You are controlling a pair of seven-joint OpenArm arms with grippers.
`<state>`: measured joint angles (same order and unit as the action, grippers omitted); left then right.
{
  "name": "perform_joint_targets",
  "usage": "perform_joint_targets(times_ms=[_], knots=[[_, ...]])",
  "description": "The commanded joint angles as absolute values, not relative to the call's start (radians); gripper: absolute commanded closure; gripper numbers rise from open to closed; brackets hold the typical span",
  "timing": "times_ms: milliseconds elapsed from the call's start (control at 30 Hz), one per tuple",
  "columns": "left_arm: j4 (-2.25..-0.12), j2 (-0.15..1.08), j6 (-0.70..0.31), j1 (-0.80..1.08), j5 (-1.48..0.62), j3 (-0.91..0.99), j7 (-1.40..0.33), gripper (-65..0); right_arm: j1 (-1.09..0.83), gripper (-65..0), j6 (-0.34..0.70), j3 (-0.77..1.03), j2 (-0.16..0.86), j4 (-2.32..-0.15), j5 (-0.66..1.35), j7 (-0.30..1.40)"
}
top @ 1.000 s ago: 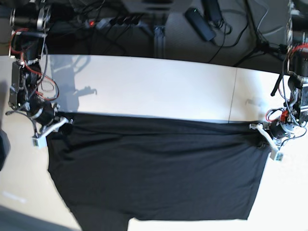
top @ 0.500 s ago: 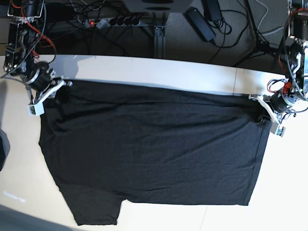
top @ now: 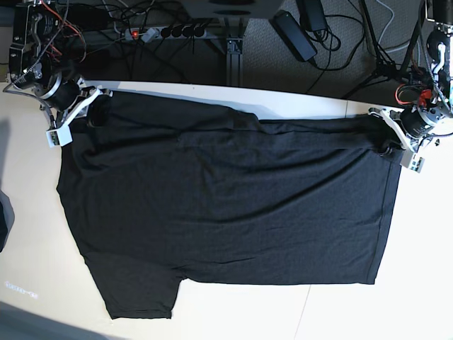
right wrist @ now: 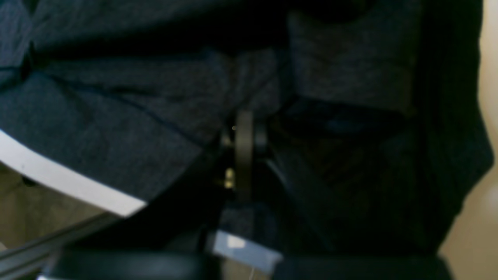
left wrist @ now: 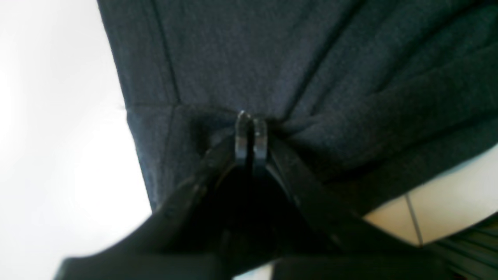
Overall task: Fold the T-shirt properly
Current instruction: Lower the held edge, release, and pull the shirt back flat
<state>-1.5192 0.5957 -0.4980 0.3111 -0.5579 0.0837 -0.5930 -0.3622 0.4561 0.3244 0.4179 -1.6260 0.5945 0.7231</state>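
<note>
While both jaws stay clamped on its corners, the T-shirt (top: 226, 205) has slid farther up the table (top: 304, 105).

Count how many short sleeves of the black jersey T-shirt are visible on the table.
1. On the black jersey T-shirt, a short sleeve lies flat at the base view's lower left. A second may be hidden in the bunched cloth near the right gripper.

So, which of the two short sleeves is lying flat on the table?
The sleeve at the near-left corner of the T-shirt; the other is bunched by the right gripper.
</note>
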Motion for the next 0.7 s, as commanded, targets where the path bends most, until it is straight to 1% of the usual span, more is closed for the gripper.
perform_joint_targets(times_ms=[0,267,400,600,667], knots=[[-1.526,0.609,-0.498,0.324,-0.542,0.086,-0.626,0.0,-0.375,0.0,0.501,0.341,0.432,-1.641,0.584,0.741],[-1.527,0.609,-0.497,0.339,-0.544,0.086,-0.634,0.0,-0.389,0.0,0.501,0.375,0.432,-1.645,0.584,0.741],[-1.527,0.609,-0.499,0.339,-0.588,0.086,-0.641,0.0,-0.389,0.0,0.501,0.377,0.449,-1.645,0.584,0.741],[-1.528,0.609,-0.498,0.338,-0.588,0.087,-0.640,-0.3,-0.389,0.0,0.501,0.378,0.470,-1.645,0.585,0.722],[-1.539,0.609,-0.498,0.338,-0.588,0.087,-0.641,-8.9,-0.389,0.0,0.501,0.378,0.470,-1.645,0.584,0.711]])
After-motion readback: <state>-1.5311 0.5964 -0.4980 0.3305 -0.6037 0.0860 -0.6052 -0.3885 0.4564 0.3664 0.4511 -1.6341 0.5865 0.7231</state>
